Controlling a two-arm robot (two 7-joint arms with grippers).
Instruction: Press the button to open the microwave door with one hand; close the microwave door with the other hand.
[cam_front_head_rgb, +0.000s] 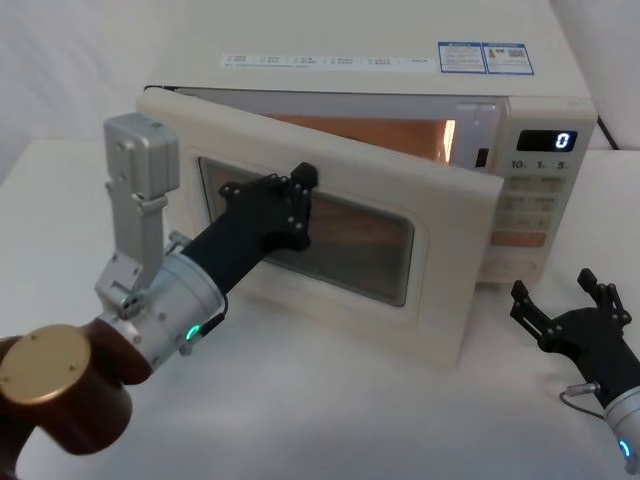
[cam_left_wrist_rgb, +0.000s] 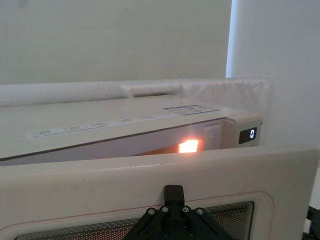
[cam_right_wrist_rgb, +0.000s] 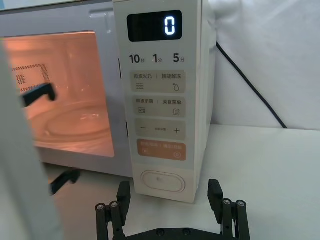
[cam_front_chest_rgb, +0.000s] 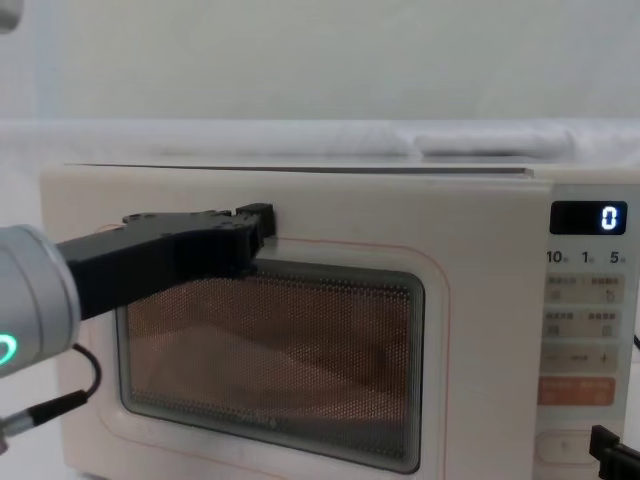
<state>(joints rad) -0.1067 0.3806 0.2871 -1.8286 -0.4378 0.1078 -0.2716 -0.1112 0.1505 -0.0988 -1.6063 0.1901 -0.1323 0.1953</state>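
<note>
Microwave door (cam_front_head_rgb: 440, 215) ajar, left hand (cam_front_head_rgb: 296, 200) against it

The left gripper (cam_front_head_rgb: 285, 205) is covering part of the microwave door (cam_front_head_rgb: 440, 280); the button (cam_front_chest_rgb: 562, 448) is getting cut off.

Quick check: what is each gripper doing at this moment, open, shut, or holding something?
Left gripper: against the half-open microwave door; open or shut cannot be told.
Right gripper: open, empty, low in front of the button.
</note>
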